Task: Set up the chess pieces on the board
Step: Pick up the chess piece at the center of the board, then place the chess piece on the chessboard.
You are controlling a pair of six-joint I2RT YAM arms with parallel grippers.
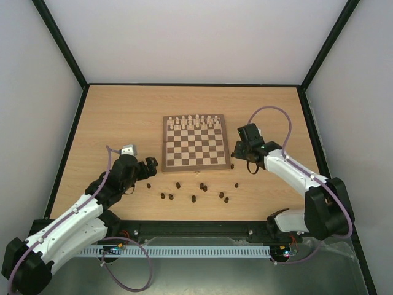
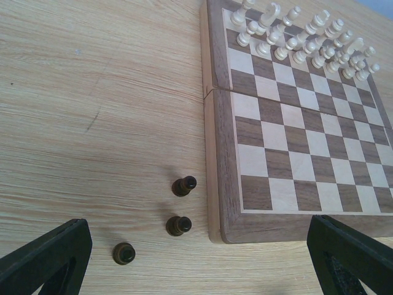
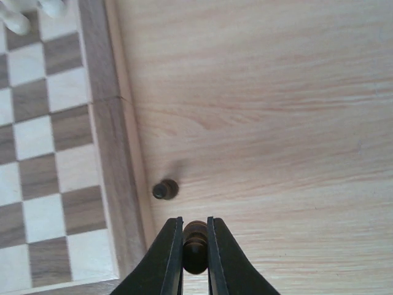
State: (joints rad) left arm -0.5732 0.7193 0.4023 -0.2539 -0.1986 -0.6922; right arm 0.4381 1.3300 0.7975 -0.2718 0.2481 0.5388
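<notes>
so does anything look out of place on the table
The dark chess pieces sit scattered on the table in front of the board, whose near rows are bare, while the cream pieces fill the far rows. The right gripper is shut on one dark piece beside it.

No writing, number, brand mark or sign can be read in any view, whether on the board (image 1: 194, 167), the dark chess pieces (image 1: 193, 198) or the wooden surface (image 1: 123, 110).

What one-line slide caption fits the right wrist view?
Right gripper shut on a dark chess piece beside the board, another dark piece on the table close by.
</notes>
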